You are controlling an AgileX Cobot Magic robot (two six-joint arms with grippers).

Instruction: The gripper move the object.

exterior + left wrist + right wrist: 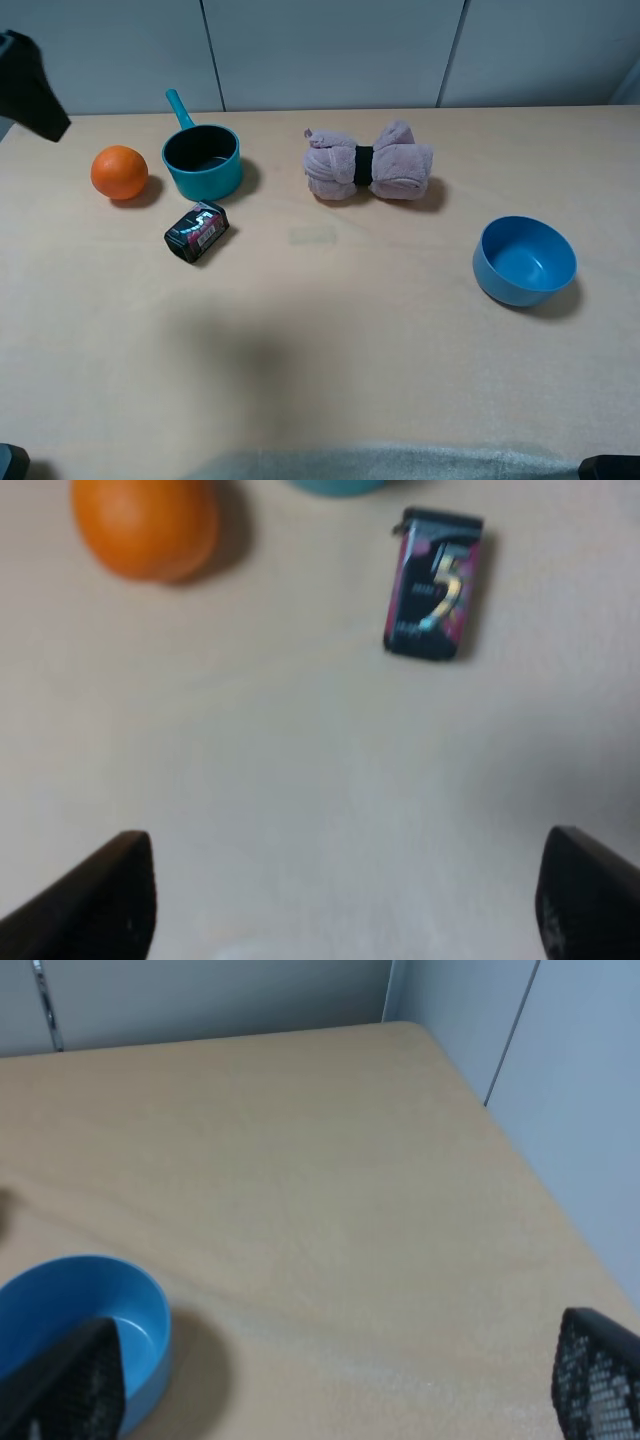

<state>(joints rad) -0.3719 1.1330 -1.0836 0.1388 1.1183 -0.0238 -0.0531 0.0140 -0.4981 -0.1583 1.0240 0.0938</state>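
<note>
A: Where is the small black box (pixel 197 231)?

B: It lies flat on the desk (pixel 330 330), just in front of the teal pot (pixel 203 160) and near the orange (pixel 119 172), touching neither. Its red and white label faces up.

A: And the left pincer (pixel 340 900)?

B: It hangs above bare desk, well short of the box, its two black fingers (pixel 95 900) spread wide with nothing between them.

A: The right pincer (pixel 340 1385)?

B: Also spread apart and empty, above the desk beside the blue bowl (pixel 70 1310).

A: Anything else?

B: A rolled pink towel (pixel 369 163) with a black band lies toward the back.
</note>
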